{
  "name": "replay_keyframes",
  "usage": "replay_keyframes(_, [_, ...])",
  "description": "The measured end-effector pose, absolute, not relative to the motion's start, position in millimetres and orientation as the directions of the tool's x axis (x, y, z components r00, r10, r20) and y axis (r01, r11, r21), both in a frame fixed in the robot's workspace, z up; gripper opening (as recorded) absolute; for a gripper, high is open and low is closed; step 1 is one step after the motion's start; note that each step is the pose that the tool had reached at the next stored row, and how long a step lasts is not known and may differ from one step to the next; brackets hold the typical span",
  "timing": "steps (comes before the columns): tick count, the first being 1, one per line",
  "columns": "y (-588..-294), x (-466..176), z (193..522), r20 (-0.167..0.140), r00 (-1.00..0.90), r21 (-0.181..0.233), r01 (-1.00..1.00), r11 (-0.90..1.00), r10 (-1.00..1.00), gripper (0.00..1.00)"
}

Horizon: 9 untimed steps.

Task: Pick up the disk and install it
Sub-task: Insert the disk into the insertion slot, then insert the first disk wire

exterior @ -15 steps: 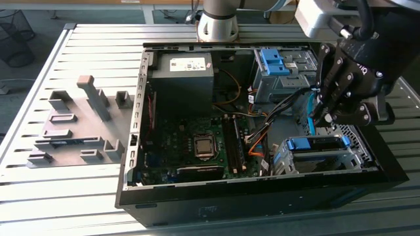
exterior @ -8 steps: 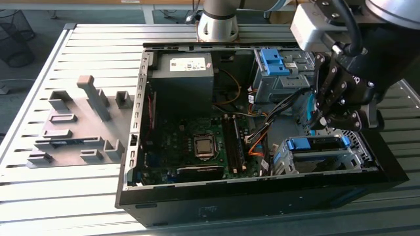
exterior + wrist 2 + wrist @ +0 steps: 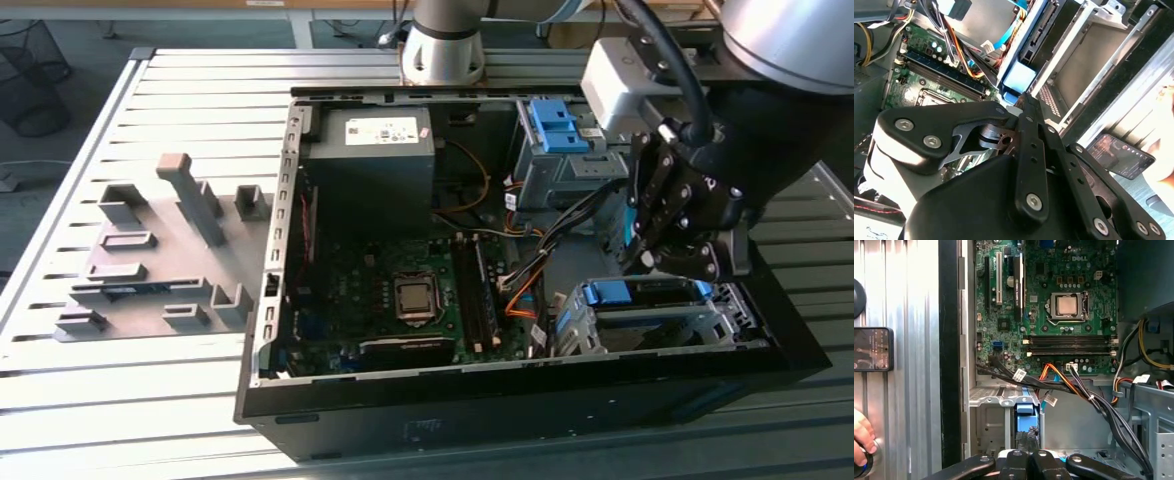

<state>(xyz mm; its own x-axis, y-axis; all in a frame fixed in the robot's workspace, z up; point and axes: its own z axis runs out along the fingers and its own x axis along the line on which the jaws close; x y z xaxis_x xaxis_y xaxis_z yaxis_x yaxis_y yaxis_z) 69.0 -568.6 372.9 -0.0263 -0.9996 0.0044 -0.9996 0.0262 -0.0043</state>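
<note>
Cables in orange, black and yellow (image 3: 527, 275) crossed the open computer case (image 3: 287, 250), which lay on its side on the slatted metal table (image 3: 134, 395). In the exterior view the claw (image 3: 681, 262) hung just above the drive cage (image 3: 661, 320) at the case's corner toward the exterior view's right, where the disk (image 3: 641, 293) sat in the cage with its blue carrier frame showing along the top edge. That view also took in the dark power supply box (image 3: 374, 150), a second blue bracket (image 3: 558, 125) in the upper bay, and grey fixture blocks (image 3: 154, 250) on the table at the exterior view's left.

The second wrist view looked past the claw's black linkage (image 3: 1026, 150) onto the disk's blue frame (image 3: 1021, 75), seated between the cage's silver rails (image 3: 1079, 65); the fingers appeared drawn close together with nothing between them. The first wrist view showed the green motherboard (image 3: 1054, 300) with its processor socket (image 3: 1068, 305), the fingertips (image 3: 1026, 462) side by side beside the blue frame (image 3: 1026, 410), a phone (image 3: 873, 349) lying on the table, and a person's hand (image 3: 861, 442) at the table's edge.
</note>
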Motion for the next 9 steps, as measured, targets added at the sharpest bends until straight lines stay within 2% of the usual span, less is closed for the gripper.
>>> replay_keyframes(9, [-568.6, 69.0, 368.3, 0.004, -0.025, -0.004, -1.000, 0.025, -1.000, 0.11])
